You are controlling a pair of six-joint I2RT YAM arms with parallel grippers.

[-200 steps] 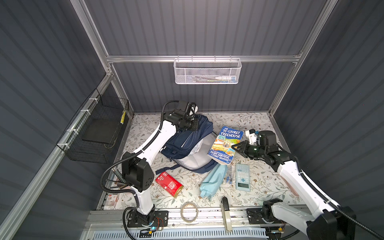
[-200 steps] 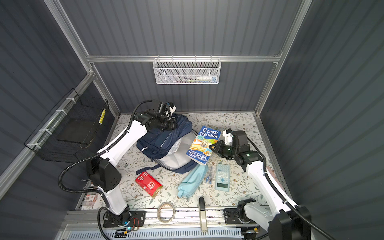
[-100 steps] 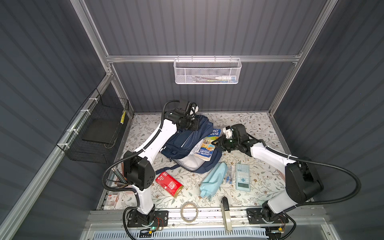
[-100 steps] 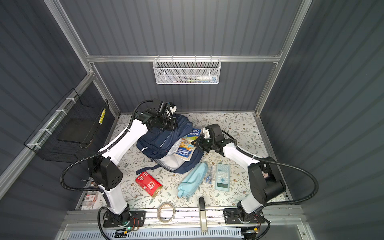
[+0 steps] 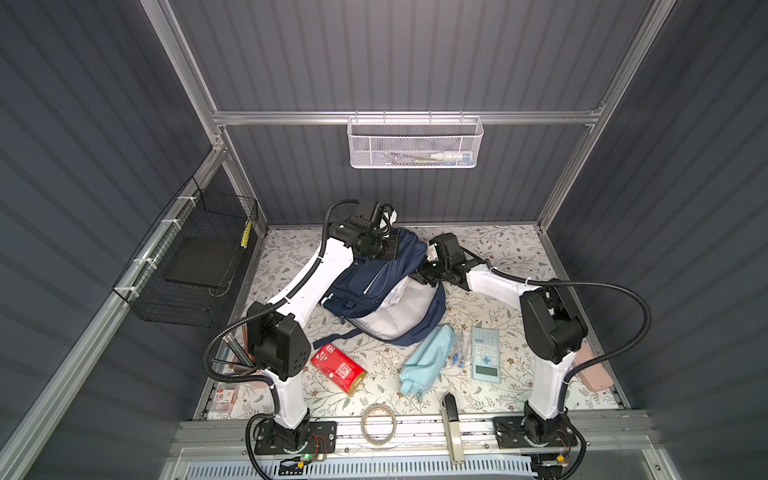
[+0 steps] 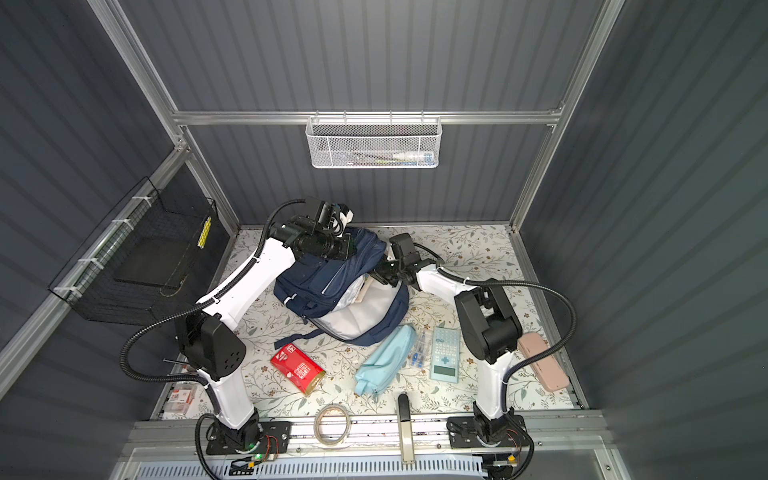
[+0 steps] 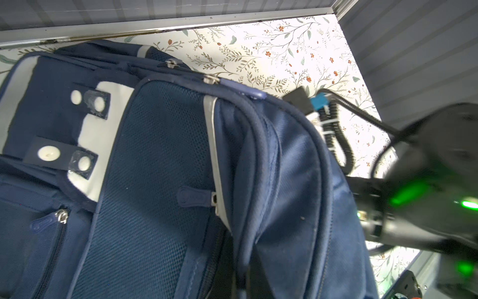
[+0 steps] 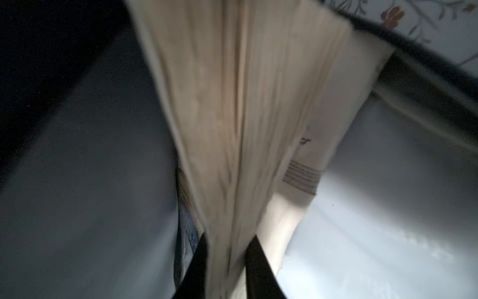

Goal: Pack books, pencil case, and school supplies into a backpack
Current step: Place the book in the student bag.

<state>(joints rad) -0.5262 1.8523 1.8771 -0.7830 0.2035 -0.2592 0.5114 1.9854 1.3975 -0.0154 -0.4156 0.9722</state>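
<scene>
The navy backpack [image 5: 365, 286] [image 6: 320, 286] lies mid-table, its pale-lined main compartment gaping toward the right. My left gripper [image 5: 390, 251] [image 7: 245, 284] is shut on the backpack's [image 7: 160, 155] top fabric and holds it up. My right gripper [image 5: 419, 276] [image 8: 227, 243] is at the opening, shut on a book [image 8: 245, 116] by its page edge. The book [image 6: 366, 289] is mostly inside the bag. The pale-blue pencil case [image 5: 426, 359], the clear packet [image 5: 458, 353], the calculator [image 5: 485, 353] and the red pack [image 5: 338, 370] lie in front of the bag.
A tape roll [image 5: 378, 424] and a handled tool [image 5: 451, 424] lie on the front rail. A pink case [image 5: 592, 374] sits at the right edge, a cup of pencils [image 5: 237, 361] behind my left arm's base. A black wire basket [image 5: 195, 266] hangs left, a white mesh basket [image 5: 415, 143] on the back wall.
My right gripper has swung left with the book, from above the table's right half into the backpack's opening. The left gripper has stayed on the bag's top.
</scene>
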